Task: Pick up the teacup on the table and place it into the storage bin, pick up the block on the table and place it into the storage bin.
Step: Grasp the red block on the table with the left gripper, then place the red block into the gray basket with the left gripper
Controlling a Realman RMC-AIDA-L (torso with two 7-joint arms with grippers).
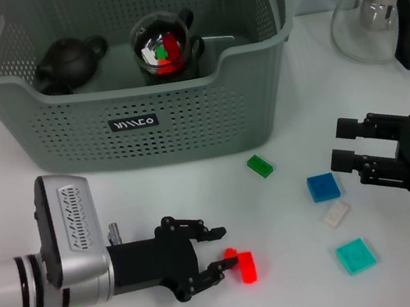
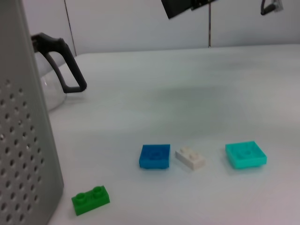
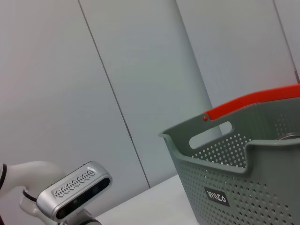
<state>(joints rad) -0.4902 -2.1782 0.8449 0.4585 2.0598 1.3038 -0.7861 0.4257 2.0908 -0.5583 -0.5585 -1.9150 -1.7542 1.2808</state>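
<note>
1. Already, the teacup (image 1: 166, 47) sat inside the storage bin (image 1: 185, 129) beside a black teapot (image 1: 68, 62), apparently with small blocks in it, so that step looked done.
2. In front of the bin, the left gripper (image 1: 216, 254) lay low and level over the table (image 1: 294, 297), jaws spread about the red block (image 1: 243, 265), apparently poised to pinch it.
3. Right of the bin's front, the right gripper (image 1: 344, 144) hovered idle, jaws apart and empty.
</note>
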